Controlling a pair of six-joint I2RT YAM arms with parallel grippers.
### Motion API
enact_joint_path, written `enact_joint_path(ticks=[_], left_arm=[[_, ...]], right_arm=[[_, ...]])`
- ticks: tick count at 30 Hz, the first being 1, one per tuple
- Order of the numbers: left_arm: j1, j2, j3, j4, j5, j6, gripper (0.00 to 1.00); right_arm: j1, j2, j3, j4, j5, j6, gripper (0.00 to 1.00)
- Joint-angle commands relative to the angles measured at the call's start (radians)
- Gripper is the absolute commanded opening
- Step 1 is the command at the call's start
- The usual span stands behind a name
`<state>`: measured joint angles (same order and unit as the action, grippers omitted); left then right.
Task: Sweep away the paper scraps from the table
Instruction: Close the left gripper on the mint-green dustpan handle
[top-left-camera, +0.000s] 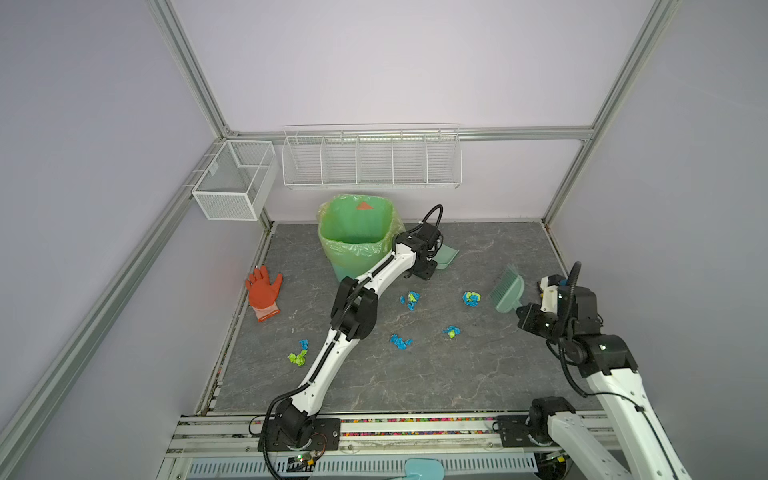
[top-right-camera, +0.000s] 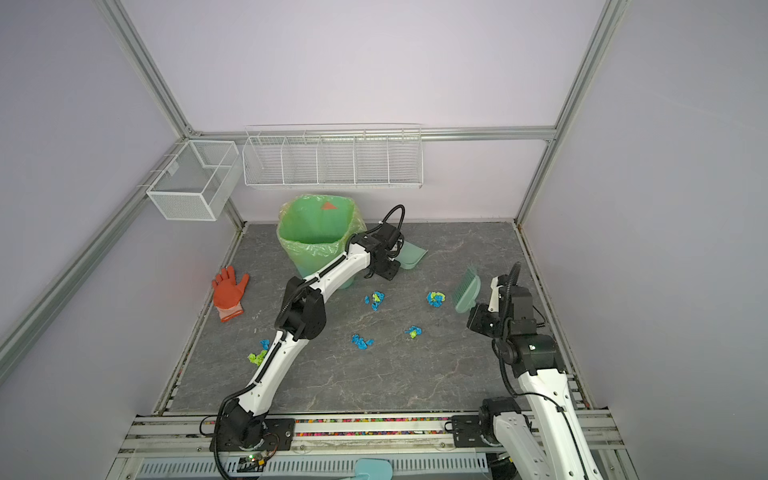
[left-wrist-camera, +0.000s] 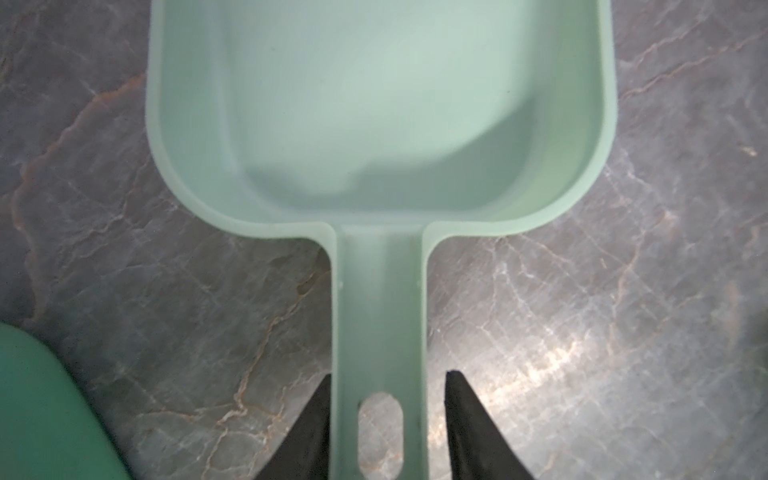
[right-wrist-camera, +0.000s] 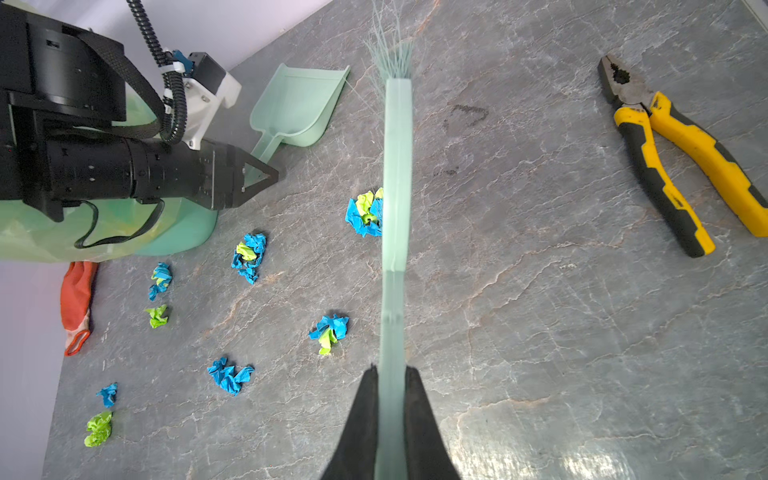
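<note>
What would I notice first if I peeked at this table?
Probably the bright blue and green paper scraps dotted over the middle of the dark table. Next, the big green-bagged bin at the back and the orange glove by the left edge. The right gripper holds a pale green brush.

An orange-red glove (top-left-camera: 264, 295) is lying palm-down at the left edge, fingers pointing far. A bin (top-left-camera: 353, 254) lined with a green bag is standing far and left of centre, and an orange-red triangular patch (top-left-camera: 364, 205) is showing on the far inner side of the bag. On the left wall a white mesh basket (top-left-camera: 226, 203) is hanging. Just right of it, a long wire rack (top-left-camera: 370, 166) with five compartments is hanging on the far wall. In the right wrist view, yellow-and-black pliers (right-wrist-camera: 652, 170) are lying flat, well apart from the bin. A pale blue rounded thing (top-left-camera: 422, 469) is peeking in at the near edge.
</note>
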<state>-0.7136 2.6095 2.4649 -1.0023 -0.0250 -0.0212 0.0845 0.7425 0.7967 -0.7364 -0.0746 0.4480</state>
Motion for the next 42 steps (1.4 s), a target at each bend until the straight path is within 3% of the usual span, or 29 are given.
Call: enact_joint_path(ticks=[1, 20, 33, 42], left_arm=[[0.002, -0.002, 0.032, -0.007, -0.012, -0.002, 0.36], [0.002, -0.02, 0.03, -0.007, -0.013, -0.009, 0.11], [-0.021, -0.136, -0.043, -0.001, -0.01, -0.017, 0.0], [-0.044, -0.238, -0.133, -0.042, -0.018, -0.02, 0.0]], right_arm=[[-0.005, -0.016, 0.007, 0.004, 0.003, -0.011, 0.07], [-0.004, -0.011, 0.012, -0.002, -0.002, -0.015, 0.07], [-0.005, 0.049, 0.066, -0.065, 0.018, -0.007, 0.07], [-0.004, 0.093, 0.149, -0.17, 0.065, -0.045, 0.07]])
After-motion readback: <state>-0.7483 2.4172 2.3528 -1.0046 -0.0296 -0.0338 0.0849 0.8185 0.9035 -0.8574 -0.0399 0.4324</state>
